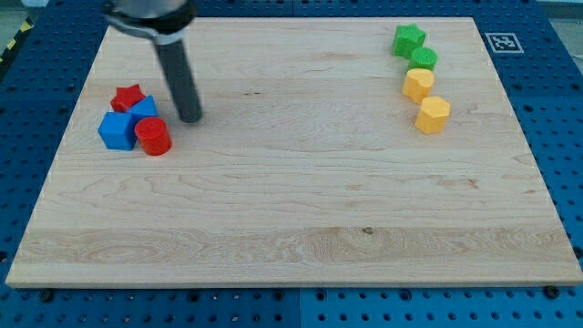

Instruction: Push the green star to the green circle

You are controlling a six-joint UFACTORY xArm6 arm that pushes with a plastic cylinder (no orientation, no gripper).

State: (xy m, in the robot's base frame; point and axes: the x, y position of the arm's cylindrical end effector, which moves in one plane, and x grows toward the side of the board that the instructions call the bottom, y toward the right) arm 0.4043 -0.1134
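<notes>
On the pale wooden board (291,200), our clawless dark rod put my tip (189,118) just right of the red star (128,96), blue blocks (117,130) and red cylinder (154,136), while the green star (409,39) touched the green circle (424,59) above two yellow blocks (418,84) at upper right.

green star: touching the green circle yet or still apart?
Touching, as far as the view shows: the green star sits directly against the green circle, no board visible between them. My tip is far off, by the red cylinder.
</notes>
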